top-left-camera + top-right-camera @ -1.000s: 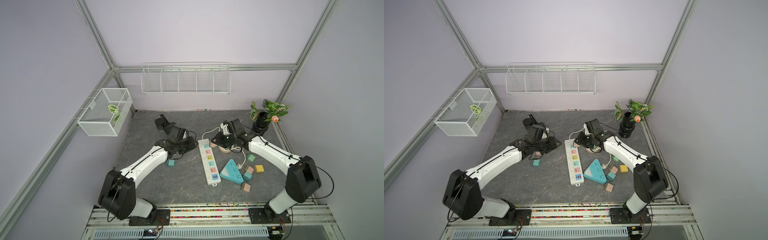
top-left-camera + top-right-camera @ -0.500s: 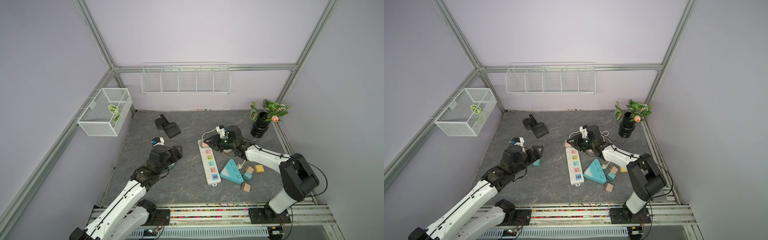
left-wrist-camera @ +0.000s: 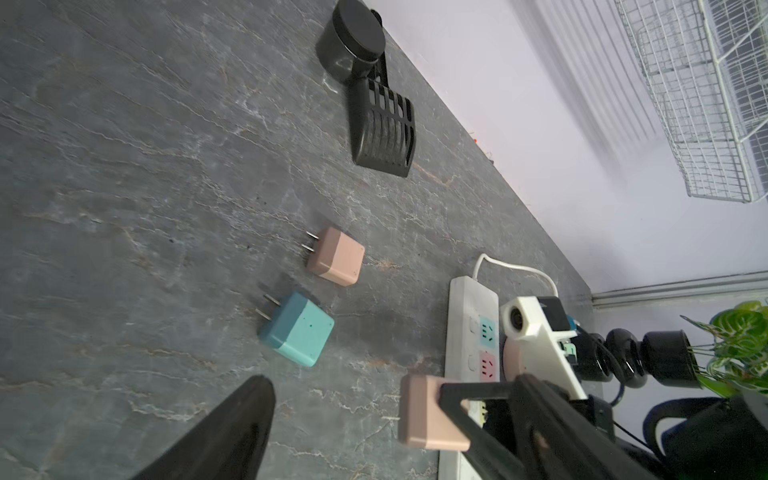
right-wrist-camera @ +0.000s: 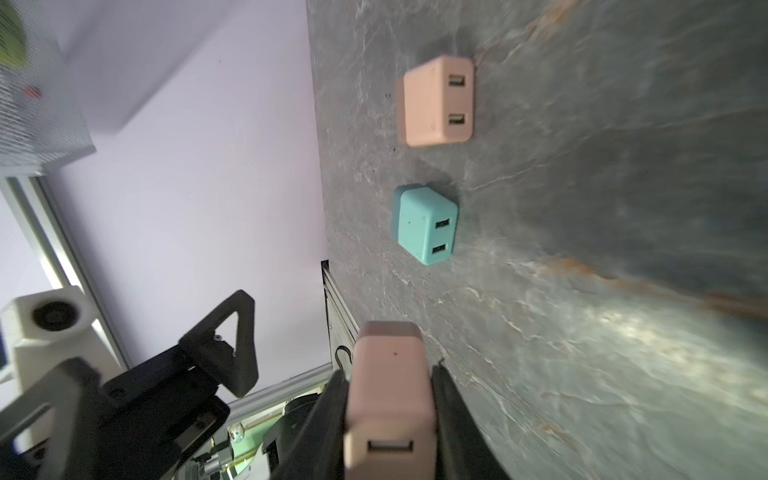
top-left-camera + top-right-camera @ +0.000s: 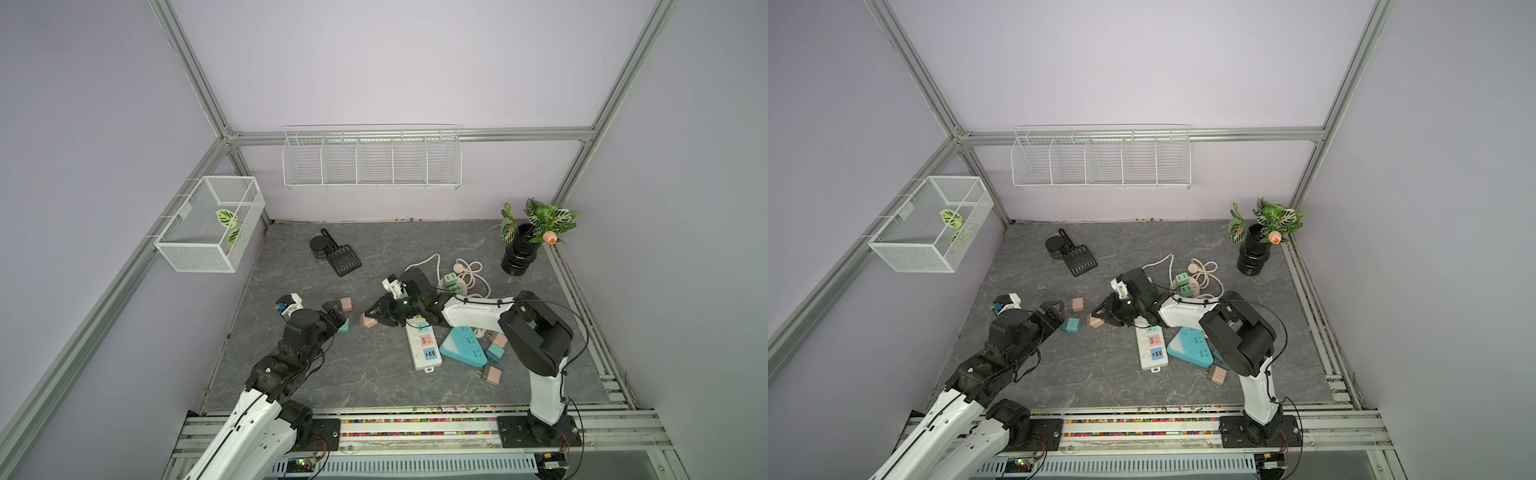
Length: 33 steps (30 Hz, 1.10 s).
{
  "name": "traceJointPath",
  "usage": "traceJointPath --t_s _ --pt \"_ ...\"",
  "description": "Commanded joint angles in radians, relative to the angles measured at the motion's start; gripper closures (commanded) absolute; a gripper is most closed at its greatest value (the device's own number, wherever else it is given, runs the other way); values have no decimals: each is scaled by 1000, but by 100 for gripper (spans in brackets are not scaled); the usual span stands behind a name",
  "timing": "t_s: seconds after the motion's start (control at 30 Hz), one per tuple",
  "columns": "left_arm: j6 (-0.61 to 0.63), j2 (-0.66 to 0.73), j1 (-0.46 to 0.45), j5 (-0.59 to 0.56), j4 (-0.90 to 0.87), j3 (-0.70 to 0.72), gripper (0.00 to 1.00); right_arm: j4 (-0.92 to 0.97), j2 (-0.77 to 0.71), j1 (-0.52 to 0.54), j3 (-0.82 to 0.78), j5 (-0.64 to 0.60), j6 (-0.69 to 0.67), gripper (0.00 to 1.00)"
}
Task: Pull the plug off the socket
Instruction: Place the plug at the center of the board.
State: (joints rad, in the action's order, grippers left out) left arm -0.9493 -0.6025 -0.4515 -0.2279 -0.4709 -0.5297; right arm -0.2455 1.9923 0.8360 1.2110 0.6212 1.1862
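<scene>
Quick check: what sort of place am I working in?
Probably a robot test cell: aluminium frame, left arm and right arm mounted on a front rail, wire rack on the wall.

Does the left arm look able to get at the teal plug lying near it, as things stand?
Probably yes. The left end effector stands open right beside the teal plug, and nothing lies between them; the loose pink plug nearby sits apart.

The pink cube-shaped plastic plug [image 4: 388,386], with one USB port showing on its end face, is out of the socket, pinched in the right gripper [image 5: 370,321] just beside the strip. The long white plastic power strip [image 5: 423,353], with pink and blue socket panels, lies flat on the grey tabletop
</scene>
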Motion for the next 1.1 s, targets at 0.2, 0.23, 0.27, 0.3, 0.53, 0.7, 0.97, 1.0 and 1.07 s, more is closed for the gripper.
traceJointPath --t_s 0.2,0.23,0.27,0.3,0.53,0.7,0.97,1.0,1.07 --pt "-25 116 5 -81 -112 -27 6 151 111 106 176 -44 -26 74" --pt "-25 124 5 -81 -118 -27 6 176 122 117 194 -56 -28 73" --pt "-25 133 5 -80 -124 -29 6 192 132 126 212 -70 -28 73" --pt "-26 140 5 -78 -128 -29 6 198 141 133 226 -79 -25 73" --pt "-31 196 6 -53 -183 -36 6 190 207 176 280 -137 49 71" --pt "-36 251 5 -20 -214 -38 6 210 252 203 336 -197 79 68" --pt "-32 311 5 53 -212 -39 7 312 253 232 364 -235 41 48" --pt "-31 313 4 63 -201 -37 7 330 236 233 359 -241 21 47" --pt "-24 310 4 91 -160 -31 8 361 180 233 332 -267 -40 47"
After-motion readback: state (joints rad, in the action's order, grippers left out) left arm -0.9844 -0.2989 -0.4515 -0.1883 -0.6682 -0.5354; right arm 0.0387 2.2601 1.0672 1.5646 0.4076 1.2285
